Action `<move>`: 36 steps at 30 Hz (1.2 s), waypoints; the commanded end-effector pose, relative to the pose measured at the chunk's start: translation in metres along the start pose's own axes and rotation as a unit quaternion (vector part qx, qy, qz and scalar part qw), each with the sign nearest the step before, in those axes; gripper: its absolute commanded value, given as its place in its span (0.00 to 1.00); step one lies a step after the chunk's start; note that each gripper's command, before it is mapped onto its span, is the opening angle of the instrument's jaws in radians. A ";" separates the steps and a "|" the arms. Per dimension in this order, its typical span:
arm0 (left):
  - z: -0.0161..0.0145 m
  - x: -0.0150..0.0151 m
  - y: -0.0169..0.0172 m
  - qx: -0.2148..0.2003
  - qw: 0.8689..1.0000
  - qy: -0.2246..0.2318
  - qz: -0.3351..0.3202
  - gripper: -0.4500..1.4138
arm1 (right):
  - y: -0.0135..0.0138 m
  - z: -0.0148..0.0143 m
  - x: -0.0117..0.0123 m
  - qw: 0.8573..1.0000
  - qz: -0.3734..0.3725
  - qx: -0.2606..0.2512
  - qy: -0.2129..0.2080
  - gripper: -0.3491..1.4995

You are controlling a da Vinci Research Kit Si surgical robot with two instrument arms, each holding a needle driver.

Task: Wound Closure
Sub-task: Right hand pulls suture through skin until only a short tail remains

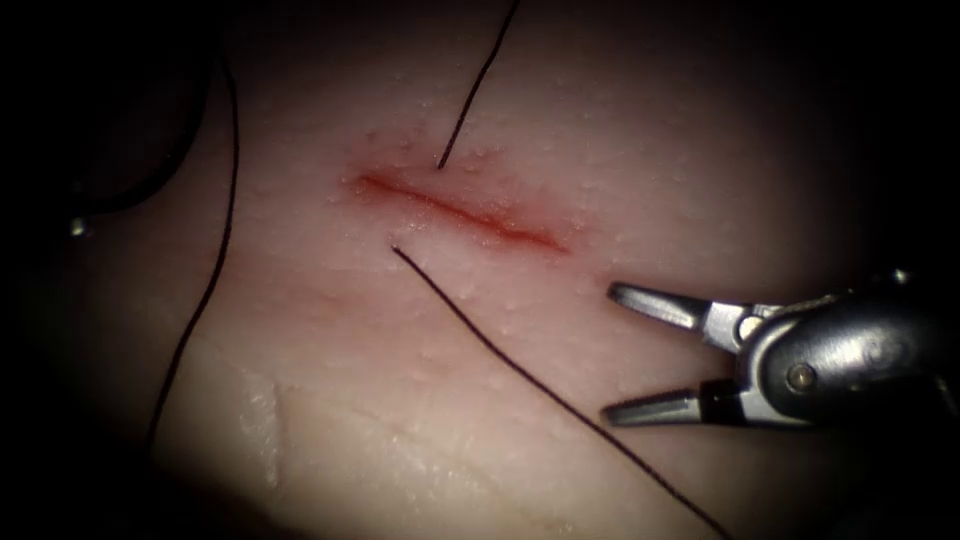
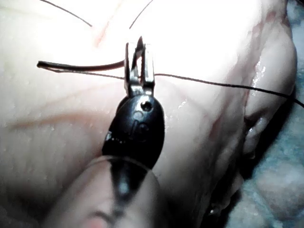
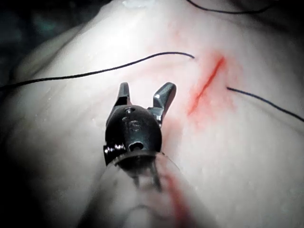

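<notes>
The red cut (image 1: pixel 455 212) runs slantwise across the tissue (image 1: pixel 560 130). Dark thread (image 1: pixel 480 80) goes into the tissue just above the cut's left part. It comes out just below it (image 1: pixel 397 250) and trails off toward the lower right. My right tool (image 1: pixel 609 353) hovers right of the cut, jaws open and holding nothing; the right wrist view shows it (image 3: pixel 146 88) beside the cut (image 3: pixel 206 85). My left tool (image 2: pixel 139 61) is shut on the dark curved needle (image 2: pixel 80 65), near one end. The needle (image 1: pixel 180 160) is out of the tissue, far left of the cut.
A long slack strand of thread (image 1: pixel 215 260) hangs down the tissue's left side. In the left wrist view thread (image 2: pixel 213 81) runs from the jaws across the tissue toward its edge (image 2: pixel 266 118). Pale blue-green cloth lies beyond the tissue on the right in that view.
</notes>
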 end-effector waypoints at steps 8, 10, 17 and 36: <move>0.0007 -0.0005 0.0008 0.001 1.000 0.000 -0.001 0.00 | 0.0016 0.0055 -0.0004 1.000 -0.001 -0.011 0.003 0.94; 0.0007 -0.0005 0.0009 0.001 1.000 0.000 -0.001 0.00 | 0.0018 0.0062 -0.0005 1.000 -0.001 -0.011 0.002 0.94; 0.0004 -0.0005 0.0009 0.000 1.000 0.000 -0.001 0.00 | 0.0019 0.0103 -0.0017 1.000 -0.009 0.001 -0.002 0.89; 0.0003 -0.0003 0.0012 0.000 1.000 0.000 -0.001 0.00 | 0.0002 0.0142 -0.0020 0.999 -0.025 0.020 0.007 0.64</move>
